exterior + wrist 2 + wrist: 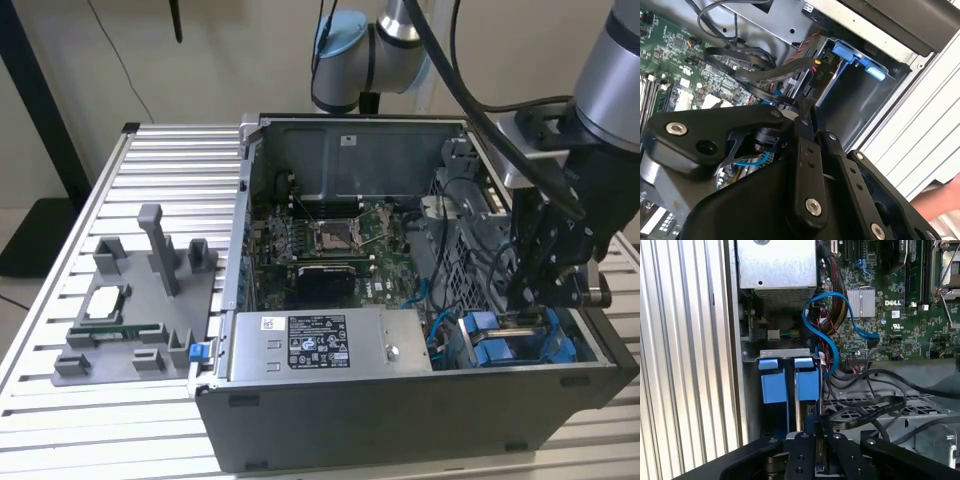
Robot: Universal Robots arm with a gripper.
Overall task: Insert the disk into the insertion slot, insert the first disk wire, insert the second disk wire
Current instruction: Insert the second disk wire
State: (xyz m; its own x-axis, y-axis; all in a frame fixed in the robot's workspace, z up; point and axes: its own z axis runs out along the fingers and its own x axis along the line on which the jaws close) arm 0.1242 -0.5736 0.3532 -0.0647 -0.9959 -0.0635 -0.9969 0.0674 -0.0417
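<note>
The disk shows as its bright blue carrier (807, 385), standing in the grey insertion slot (785, 354) at the case's front corner, on the exterior view's right (485, 350). The carrier's blue handle (856, 56) lies at the far end of the slot's wall (860, 100). My gripper (527, 300) reaches down into that corner. Its black fingers (802, 455) are drawn close together at the disk's other end (807, 112); what is between them is hidden. A black wire plug (819, 70) and a blue cable (827, 340) hang beside the disk.
The silver power-supply box (320, 345) lies along the case front beside the slot. Behind it is the green motherboard (320, 245), with black cables (865, 412) looping over the cage. A grey fixture tray (130, 320) rests on the slatted table. A person's hand (940, 200) is near the case.
</note>
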